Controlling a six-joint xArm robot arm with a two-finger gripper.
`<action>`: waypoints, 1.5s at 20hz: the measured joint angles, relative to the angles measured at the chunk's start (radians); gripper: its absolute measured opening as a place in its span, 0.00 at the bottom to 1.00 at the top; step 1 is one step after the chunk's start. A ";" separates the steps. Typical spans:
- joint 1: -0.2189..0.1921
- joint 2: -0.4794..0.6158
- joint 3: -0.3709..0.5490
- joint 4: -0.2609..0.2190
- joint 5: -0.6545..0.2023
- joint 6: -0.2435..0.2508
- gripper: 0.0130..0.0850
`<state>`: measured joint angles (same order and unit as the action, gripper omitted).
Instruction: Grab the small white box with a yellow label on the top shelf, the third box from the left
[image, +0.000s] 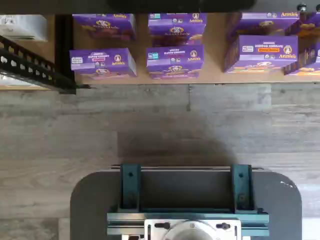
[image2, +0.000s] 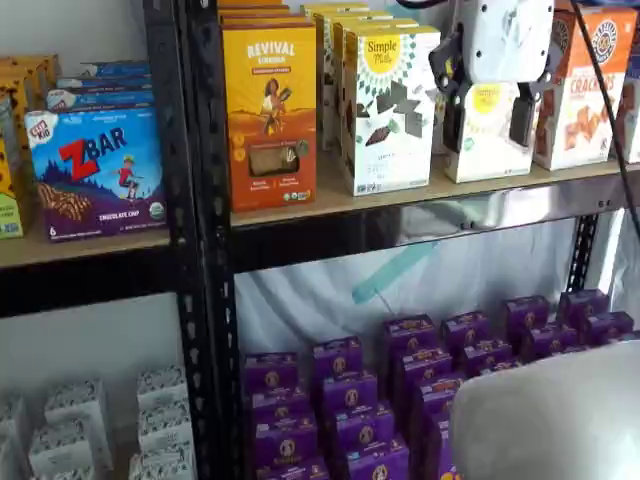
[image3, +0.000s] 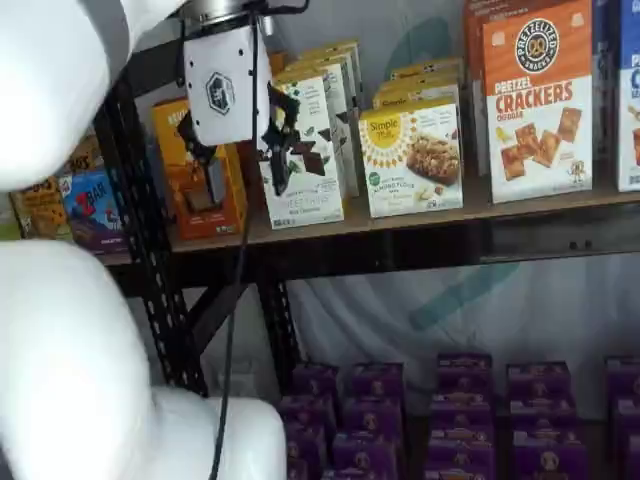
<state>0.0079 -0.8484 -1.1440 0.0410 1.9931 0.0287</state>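
Observation:
The small white box (image2: 486, 160) with a yellow round logo stands on the top shelf (image2: 470, 188), between a taller white box and an orange cracker box. In both shelf views my gripper (image2: 487, 124) hangs in front of the shelf with a plain gap between its black fingers (image2: 522, 120) and nothing held. In a shelf view the small white box shows through that gap. In a shelf view the gripper (image3: 238, 160) appears well left of the box (image3: 412, 155), out in front of the top shelf (image3: 520, 208). The wrist view shows the fingers but not the box.
A taller white box with dark chocolate pieces (image2: 388, 105) and an orange Revival box (image2: 270, 110) stand to the left, a pretzel cracker box (image3: 538, 100) to the right. Purple boxes (image: 175, 60) fill the low level. A black rack upright (image2: 195, 200) divides the bays.

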 joint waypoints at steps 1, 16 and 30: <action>-0.016 -0.011 0.010 0.017 -0.017 -0.010 1.00; -0.098 0.001 0.007 0.003 -0.117 -0.098 1.00; -0.210 0.110 0.048 -0.022 -0.346 -0.215 1.00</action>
<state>-0.2023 -0.7380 -1.0961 0.0187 1.6469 -0.1866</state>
